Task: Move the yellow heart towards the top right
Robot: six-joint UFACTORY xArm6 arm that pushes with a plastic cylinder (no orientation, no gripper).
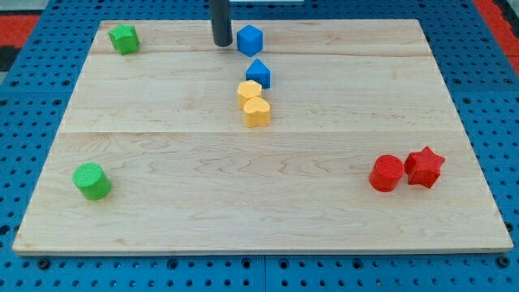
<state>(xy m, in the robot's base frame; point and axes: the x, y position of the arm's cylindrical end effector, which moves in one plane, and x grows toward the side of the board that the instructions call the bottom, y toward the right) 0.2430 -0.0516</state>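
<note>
My tip point(220, 43) rests on the tabletop point(162, 162) near the view's top edge, just left of a blue cube point(250, 39) and apart from it. There is no gripper here to open or close: the rod is bare and holds nothing, touching no block.

Below and to the view's right of the tip sits a second blue block point(259, 73), pointed at its top. Touching its lower side is a yellow block point(249, 91), and pressed against that one from below is the yellow heart point(257, 112), roughly at the board's middle.

Further out lie a green star-like block point(124, 38) at the top left, a green cylinder point(92, 180) at the bottom left, and a red cylinder point(387, 173) touching a red star point(425, 167) at the bottom right.

To push the heart up and right, the tip should, in my judgement, travel down the left of the stacked column, keeping clear of it, and settle at the heart's lower-left side. A push from there should slide the heart away diagonally; a contact too high risks dragging the other yellow block along.
</note>
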